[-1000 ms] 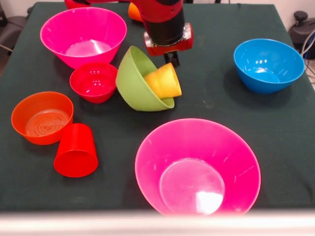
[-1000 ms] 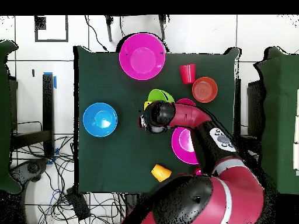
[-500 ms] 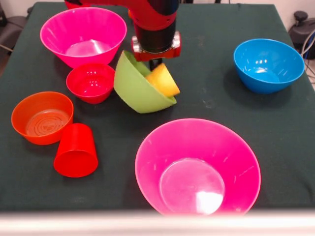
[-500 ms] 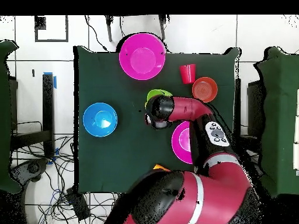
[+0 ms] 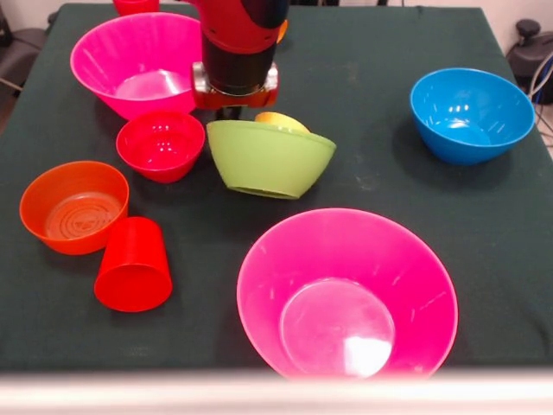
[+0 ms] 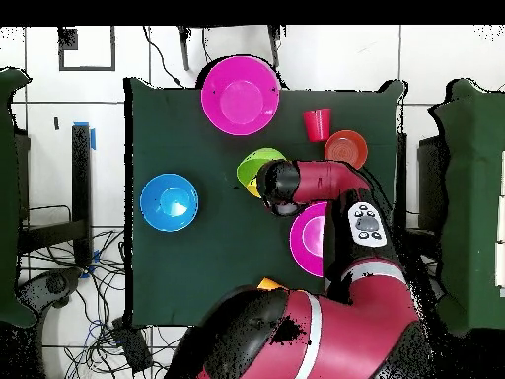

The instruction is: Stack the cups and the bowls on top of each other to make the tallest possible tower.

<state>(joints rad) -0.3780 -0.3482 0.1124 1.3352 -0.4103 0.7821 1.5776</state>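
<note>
Barely begun — only the yellow cup sits in the lime-green bowl, other pieces scattered on the counter; the gripper hangs above — jaws' state I cannot tell.

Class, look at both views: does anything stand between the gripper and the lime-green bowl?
Nothing visible does. The gripper hangs right at the far rim of the lime-green bowl, with the yellow cup lying inside the bowl beside it. The small red bowl sits off to one side.
</note>
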